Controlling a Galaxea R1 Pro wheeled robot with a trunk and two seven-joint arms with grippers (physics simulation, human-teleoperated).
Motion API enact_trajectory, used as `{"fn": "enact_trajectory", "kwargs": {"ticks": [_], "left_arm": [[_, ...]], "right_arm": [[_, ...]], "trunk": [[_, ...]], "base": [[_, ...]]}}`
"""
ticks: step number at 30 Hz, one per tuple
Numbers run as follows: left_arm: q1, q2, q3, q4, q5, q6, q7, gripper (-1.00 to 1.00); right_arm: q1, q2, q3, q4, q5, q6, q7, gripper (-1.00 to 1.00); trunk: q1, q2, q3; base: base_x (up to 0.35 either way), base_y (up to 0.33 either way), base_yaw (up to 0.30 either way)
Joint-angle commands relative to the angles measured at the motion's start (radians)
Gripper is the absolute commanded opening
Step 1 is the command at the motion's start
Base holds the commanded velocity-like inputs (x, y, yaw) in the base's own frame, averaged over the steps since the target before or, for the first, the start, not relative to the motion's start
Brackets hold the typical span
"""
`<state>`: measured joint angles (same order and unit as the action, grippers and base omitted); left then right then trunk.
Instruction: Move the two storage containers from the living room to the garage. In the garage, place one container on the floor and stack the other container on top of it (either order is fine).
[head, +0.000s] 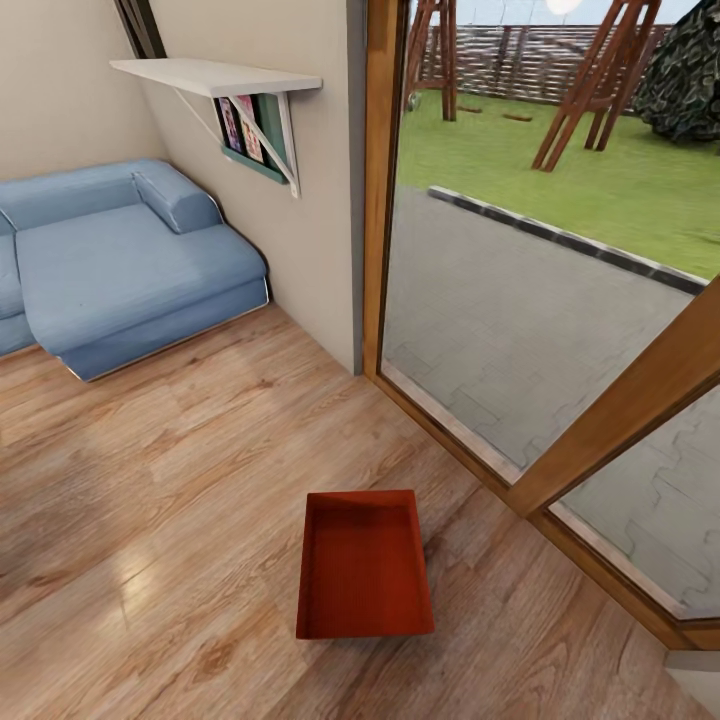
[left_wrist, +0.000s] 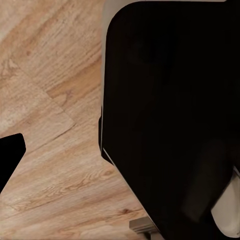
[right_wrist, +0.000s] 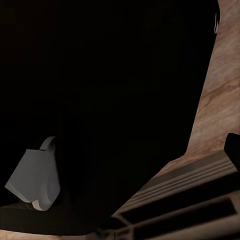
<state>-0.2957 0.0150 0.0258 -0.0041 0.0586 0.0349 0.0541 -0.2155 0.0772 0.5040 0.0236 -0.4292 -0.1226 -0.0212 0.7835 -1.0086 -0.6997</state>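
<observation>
Head view: one storage container (head: 365, 565) noted on living-rm wood floor (head: 150, 520), near centre, beside glass door (head: 520, 300); 2nd not sighted. Nothing moved to garage yet. Hand states: cannot be told, nothing seen held.

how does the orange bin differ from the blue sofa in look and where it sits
The storage container is a hard, straight-walled, open-topped orange-red box, while the sofa is soft, padded, rounded and pale blue. The container looks far smaller than the sofa. The container lies out on open floor near the glass door; the sofa stands back against the wall, below a shelf. Both rest on the same wood plank floor.
</observation>
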Motion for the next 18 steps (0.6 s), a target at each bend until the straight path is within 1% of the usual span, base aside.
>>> {"fn": "enact_trajectory", "kwargs": {"ticks": [1, 6, 8, 9, 10, 11, 12, 13, 14, 15, 16, 17, 18], "left_arm": [[0.0, -0.001, 0.002, -0.001, 0.005, 0.004, 0.001, 1.0], [0.0, -0.008, 0.0, -0.016, -0.005, 0.004, -0.003, 1.0], [-0.001, -0.008, -0.001, -0.049, -0.006, 0.005, -0.005, 1.0], [0.0, -0.007, -0.002, -0.091, -0.005, 0.01, -0.007, 1.0], [-0.001, -0.005, -0.001, -0.144, -0.003, 0.015, -0.01, 1.0], [-0.001, -0.004, 0.0, -0.268, 0.0, 0.038, -0.012, 1.0], [-0.001, -0.004, 0.0, -0.301, 0.0, 0.049, -0.012, 1.0], [-0.002, -0.003, 0.0, -0.404, 0.001, 0.097, -0.01, 1.0], [-0.002, -0.003, 0.0, -0.441, 0.001, 0.118, -0.008, 1.0], [-0.003, -0.003, 0.0, -0.554, 0.001, 0.193, -0.003, 1.0], [-0.005, -0.005, 0.0, -0.628, 0.001, 0.249, -0.002, 1.0], [-0.009, -0.009, 0.001, -0.756, 0.002, 0.358, 0.0, 1.0], [-0.01, -0.01, 0.001, -0.779, 0.002, 0.381, 0.0, 1.0]], "right_arm": [[-0.001, 0.001, 0.009, 0.002, -0.008, -0.005, -0.002, 1.0], [-0.001, 0.001, 0.019, -0.013, -0.002, -0.002, -0.006, 1.0], [-0.001, -0.005, 0.021, -0.039, -0.002, -0.002, -0.008, 1.0], [-0.001, -0.015, 0.022, -0.071, -0.002, -0.001, -0.008, 1.0], [-0.001, -0.027, 0.022, -0.118, -0.002, 0.003, -0.007, 1.0], [-0.001, -0.057, 0.022, -0.248, -0.002, 0.02, -0.009, 1.0], [-0.001, -0.066, 0.022, -0.284, -0.002, 0.03, -0.012, 1.0], [0.002, -0.092, 0.021, -0.388, -0.002, 0.078, -0.032, 1.0], [0.002, -0.1, 0.021, -0.419, -0.003, 0.1, -0.043, 1.0], [-0.004, -0.115, 0.019, -0.494, -0.004, 0.168, -0.082, 1.0], [-0.016, -0.12, 0.019, -0.531, -0.005, 0.207, -0.112, 1.0], [-0.071, -0.125, 0.017, -0.578, -0.007, 0.262, -0.168, 1.0], [-0.087, -0.125, 0.017, -0.585, -0.007, 0.271, -0.18, 1.0]], "trunk": [[0.0, 0.0, -0.001], [0.0, 0.0, -0.001], [0.0, 0.0, -0.001], [0.0, 0.0, -0.001], [0.0, 0.0, -0.001], [0.0, 0.0, -0.001], [0.0, 0.0, -0.001], [0.0, 0.0, -0.001], [0.0, 0.0, -0.001], [0.0, 0.0, -0.001], [0.0, 0.0, -0.001], [0.0, 0.0, -0.001], [0.0, 0.0, -0.001]], "base": [[0.0, 0.0, 0.0], [0.0, 0.0, 0.0], [0.0, 0.0, 0.0], [0.0, 0.0, 0.0], [0.0, 0.0, 0.0], [0.0, 0.0, 0.0], [0.0, 0.0, 0.0], [0.0, 0.0, 0.0], [0.0, 0.0, 0.0], [0.0, 0.0, 0.0], [0.0, 0.0, 0.0], [0.0, 0.0, 0.0], [0.0, 0.0, 0.0]]}}
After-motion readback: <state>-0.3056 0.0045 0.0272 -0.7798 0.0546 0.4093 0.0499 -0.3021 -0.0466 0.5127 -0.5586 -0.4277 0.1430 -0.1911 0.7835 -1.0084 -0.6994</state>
